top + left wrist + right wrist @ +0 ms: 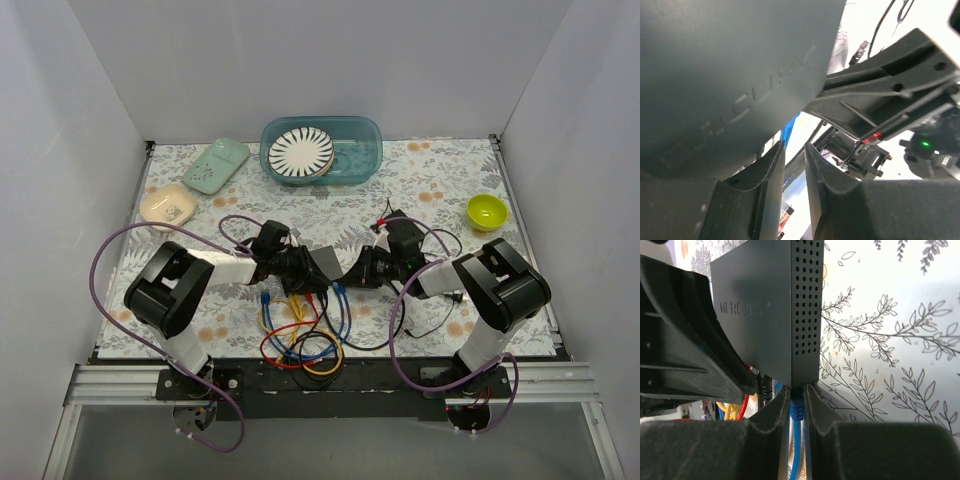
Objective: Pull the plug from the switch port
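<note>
The right jaws clench the blue plug (797,409), which sits between them, touching the dark switch (765,310) mid-table (450,190), toward the near edge. The left jaws are nearly closed beside the switch; whether they grip it I cannot tell.

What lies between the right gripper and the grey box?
A blue plug at the switch, pinched by the right gripper; the right wrist view shows it.
</note>
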Tool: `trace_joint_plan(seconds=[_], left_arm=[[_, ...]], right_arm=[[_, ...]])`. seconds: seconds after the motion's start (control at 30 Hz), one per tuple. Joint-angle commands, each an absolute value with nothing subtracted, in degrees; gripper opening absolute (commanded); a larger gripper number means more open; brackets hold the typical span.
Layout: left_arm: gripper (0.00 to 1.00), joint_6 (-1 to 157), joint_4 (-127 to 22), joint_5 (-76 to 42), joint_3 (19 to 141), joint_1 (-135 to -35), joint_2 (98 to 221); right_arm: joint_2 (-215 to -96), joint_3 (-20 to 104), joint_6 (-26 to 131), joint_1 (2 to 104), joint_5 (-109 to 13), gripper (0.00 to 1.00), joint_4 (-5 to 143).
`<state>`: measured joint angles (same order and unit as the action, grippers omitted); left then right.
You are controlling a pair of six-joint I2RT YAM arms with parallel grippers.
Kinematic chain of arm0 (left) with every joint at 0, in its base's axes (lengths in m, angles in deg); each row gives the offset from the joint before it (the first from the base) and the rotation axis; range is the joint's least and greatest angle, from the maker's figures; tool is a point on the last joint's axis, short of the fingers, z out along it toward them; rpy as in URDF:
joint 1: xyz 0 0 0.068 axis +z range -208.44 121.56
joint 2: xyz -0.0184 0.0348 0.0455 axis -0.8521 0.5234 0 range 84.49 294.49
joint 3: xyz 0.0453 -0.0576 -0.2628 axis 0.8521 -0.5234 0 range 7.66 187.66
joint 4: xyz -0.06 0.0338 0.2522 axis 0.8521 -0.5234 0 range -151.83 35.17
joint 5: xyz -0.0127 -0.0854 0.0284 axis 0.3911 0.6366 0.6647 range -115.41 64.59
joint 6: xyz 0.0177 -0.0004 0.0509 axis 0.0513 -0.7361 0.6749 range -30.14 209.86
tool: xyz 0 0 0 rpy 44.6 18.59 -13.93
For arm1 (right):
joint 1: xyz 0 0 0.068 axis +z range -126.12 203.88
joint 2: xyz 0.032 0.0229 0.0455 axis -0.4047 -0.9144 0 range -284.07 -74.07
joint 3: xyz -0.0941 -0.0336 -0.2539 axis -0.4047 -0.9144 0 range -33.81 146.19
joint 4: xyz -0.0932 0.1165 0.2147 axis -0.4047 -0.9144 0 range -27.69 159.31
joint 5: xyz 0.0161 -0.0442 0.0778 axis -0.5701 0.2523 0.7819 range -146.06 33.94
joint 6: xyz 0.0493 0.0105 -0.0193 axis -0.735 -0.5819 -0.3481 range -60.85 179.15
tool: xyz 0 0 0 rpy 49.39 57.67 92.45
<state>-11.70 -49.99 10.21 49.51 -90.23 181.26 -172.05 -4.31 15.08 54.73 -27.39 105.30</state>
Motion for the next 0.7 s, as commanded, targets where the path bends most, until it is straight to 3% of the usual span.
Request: trace_joint_plan(seconds=[0.0,0.67], left_arm=[[0.23,-12.36,-48.33,10.46,48.97,-90.60,183.36],[0.24,-16.32,-50.00,2.02,50.20,-90.60,188.02]], right_arm=[[-173.74,-3.58,23.54,55.16,-30.66,0.01,91.47],[-167.32,-4.19,32.26,55.34,-25.83,0.01,74.94]])
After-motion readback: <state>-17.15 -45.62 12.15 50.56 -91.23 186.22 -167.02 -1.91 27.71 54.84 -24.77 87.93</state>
